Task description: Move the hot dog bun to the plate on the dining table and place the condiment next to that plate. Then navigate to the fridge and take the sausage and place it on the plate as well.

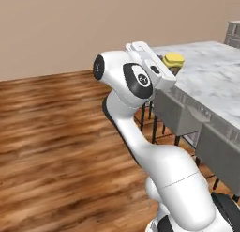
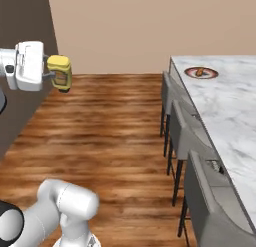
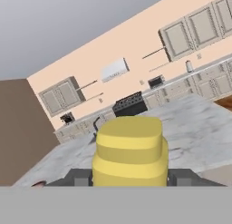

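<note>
Right against my hand camera sits the small yellow squeeze bottle of condiment point(image 3: 129, 151), clamped between the fingers of my end effector point(image 2: 50, 73) and carried high over the wood floor point(image 2: 110, 136). The round dark-rimmed plate point(image 2: 201, 72) with the tan bun point(image 2: 200, 71) lies far along the white marble counter point(image 2: 235, 116). Reaching across could clip the grey stools point(image 2: 186, 128) or knock the bun.

My claw point(image 2: 50, 75) hangs in open air above bare wood floor point(image 2: 105, 136), beside the bench point(image 2: 230, 121). A row of grey stools point(image 2: 192, 141) lines the bench's near edge, blocking any low approach. The bench top lies open apart from the plate point(image 2: 201, 72) near its far corner.
</note>
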Motion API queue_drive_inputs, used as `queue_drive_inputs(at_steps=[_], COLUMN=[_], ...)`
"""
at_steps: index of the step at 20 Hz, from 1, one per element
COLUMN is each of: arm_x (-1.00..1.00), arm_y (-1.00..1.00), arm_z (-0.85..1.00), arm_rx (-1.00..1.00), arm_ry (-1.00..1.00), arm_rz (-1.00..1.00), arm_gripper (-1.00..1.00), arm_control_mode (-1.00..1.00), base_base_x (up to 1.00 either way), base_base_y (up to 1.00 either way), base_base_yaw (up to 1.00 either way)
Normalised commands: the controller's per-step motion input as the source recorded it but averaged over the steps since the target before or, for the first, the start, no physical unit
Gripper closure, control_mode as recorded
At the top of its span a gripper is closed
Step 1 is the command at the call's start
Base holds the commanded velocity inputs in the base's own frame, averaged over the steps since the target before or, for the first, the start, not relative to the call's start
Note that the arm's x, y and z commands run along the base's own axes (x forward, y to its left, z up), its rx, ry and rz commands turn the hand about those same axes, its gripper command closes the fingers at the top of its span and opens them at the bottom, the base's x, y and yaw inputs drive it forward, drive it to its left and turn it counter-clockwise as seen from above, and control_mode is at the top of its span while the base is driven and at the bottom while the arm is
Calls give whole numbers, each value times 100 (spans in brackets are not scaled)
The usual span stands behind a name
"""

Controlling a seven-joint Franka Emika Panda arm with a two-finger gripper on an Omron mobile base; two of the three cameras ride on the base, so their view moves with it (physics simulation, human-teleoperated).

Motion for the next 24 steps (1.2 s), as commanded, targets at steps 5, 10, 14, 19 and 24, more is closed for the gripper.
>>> queue_drive_inputs(at_steps=[5,10,14,19,24], arm_x=[0,0,0,0,0], arm_y=[0,0,0,0,0], arm_z=[0,0,0,0,0], arm_rx=[0,0,0,0,0], arm_ry=[0,0,0,0,0], arm_rz=[0,0,0,0,0], arm_gripper=[100,100,100,100,100], arm_control_mode=[100,100,100,100,100], base_base_x=[100,100,98,85,81], base_base_y=[46,56,59,74,77], base_base_yaw=[-33,-35,-36,-42,-47])
